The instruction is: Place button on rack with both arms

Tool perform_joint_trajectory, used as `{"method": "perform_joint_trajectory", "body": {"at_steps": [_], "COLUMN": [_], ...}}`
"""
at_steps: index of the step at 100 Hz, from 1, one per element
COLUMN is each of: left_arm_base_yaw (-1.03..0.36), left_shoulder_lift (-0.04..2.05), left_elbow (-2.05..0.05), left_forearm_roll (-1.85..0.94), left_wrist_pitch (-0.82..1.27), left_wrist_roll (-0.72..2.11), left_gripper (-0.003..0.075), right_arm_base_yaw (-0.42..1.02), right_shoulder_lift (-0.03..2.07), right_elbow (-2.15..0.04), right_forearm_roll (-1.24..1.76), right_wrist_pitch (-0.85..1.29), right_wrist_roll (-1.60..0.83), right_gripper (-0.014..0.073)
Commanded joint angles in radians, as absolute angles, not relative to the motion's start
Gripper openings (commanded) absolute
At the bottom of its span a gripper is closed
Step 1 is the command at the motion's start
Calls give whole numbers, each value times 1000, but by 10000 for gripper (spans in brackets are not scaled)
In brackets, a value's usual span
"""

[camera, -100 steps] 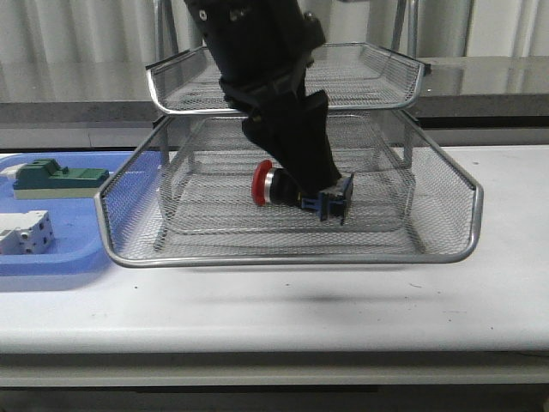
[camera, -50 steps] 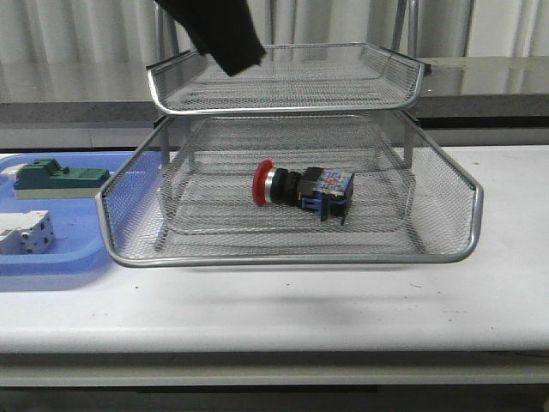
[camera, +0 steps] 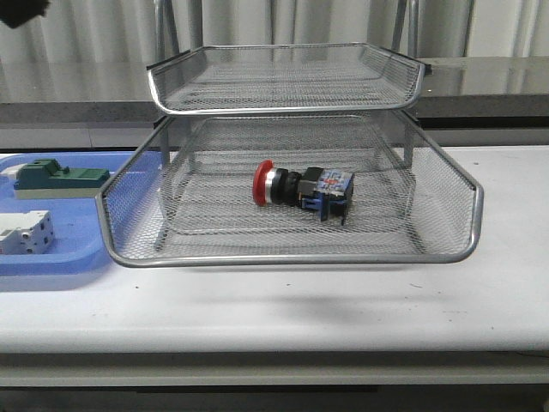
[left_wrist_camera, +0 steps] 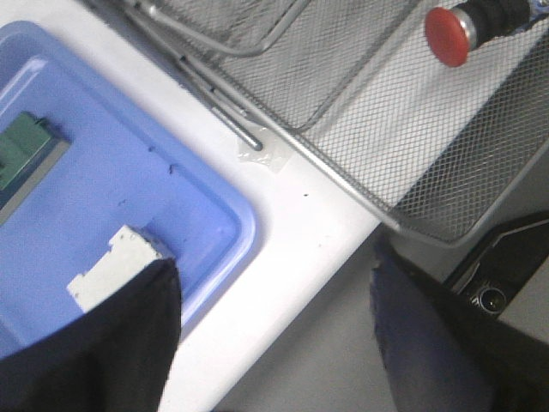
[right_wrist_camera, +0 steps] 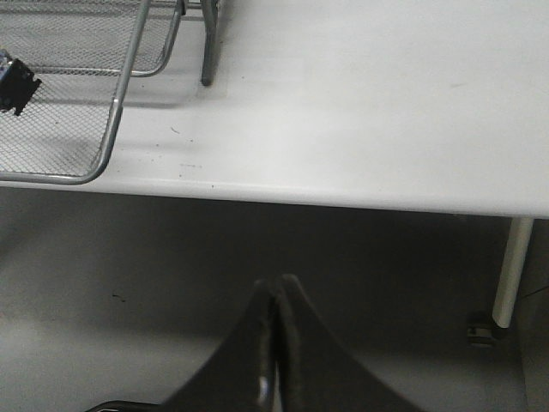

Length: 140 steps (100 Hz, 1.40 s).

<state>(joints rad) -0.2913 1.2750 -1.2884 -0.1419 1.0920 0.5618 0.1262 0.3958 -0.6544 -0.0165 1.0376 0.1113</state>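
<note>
The button (camera: 302, 188), with red head, black body and blue rear block, lies on its side in the lowest tier of the silver wire rack (camera: 292, 257). Its red head also shows in the left wrist view (left_wrist_camera: 448, 36) and its blue end in the right wrist view (right_wrist_camera: 15, 81). My left gripper (left_wrist_camera: 274, 283) is open and empty, above the table's front edge beside the blue tray. My right gripper (right_wrist_camera: 276, 283) is shut and empty, off the table's front edge, right of the rack (right_wrist_camera: 111, 112). Only a dark scrap of the left arm (camera: 21, 9) shows in the front view.
A flat blue tray (camera: 77, 245) left of the rack holds a green-and-beige block (camera: 56, 178) and a white terminal block (camera: 24, 233); both show in the left wrist view, the tray (left_wrist_camera: 129, 180) and white block (left_wrist_camera: 116, 266). A table leg (right_wrist_camera: 512, 275) stands at the right.
The left arm let go of the button and rose up and to the left, almost out of the front view. The button stays lying in the lowest tier.
</note>
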Motion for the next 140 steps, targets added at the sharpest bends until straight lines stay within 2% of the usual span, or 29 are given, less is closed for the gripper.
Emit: {"method": "perform_joint_trajectory", "body": {"at_steps": [1,23,70,96,114,126,140], "left_arm_base_yaw": [-251,-165,-156,-156,-156,-156,-156], "left_shoulder_lift": [1165,904,434,391,391,391,391], "left_elbow": [-1233,-971,-443,-292,-281,-281,-281], "left_forearm_roll": [-161,-168,-317,-341,-343,-343,-343], "left_wrist_pitch": [983,735,210,0,-18,-18,-18], "left_wrist_roll": [526,448,412,412,412,412,412], "left_gripper": [448,448,448,448,432,391,305], "right_arm_base_yaw": [123,123,123,123,123,123,123], "right_shoulder_lift": [403,403,403,403,403,403,403], "right_elbow": [-688,-688,-688,-688,-688,-688,-688], "right_forearm_roll": [-20,-20,-20,-20,-20,-20,-20], "right_wrist_pitch": [983,983,983,983,983,983,983], "right_wrist_roll": [108,108,108,108,108,108,108], "right_gripper": [-70,-70,-70,-70,-70,-70,-70]}}
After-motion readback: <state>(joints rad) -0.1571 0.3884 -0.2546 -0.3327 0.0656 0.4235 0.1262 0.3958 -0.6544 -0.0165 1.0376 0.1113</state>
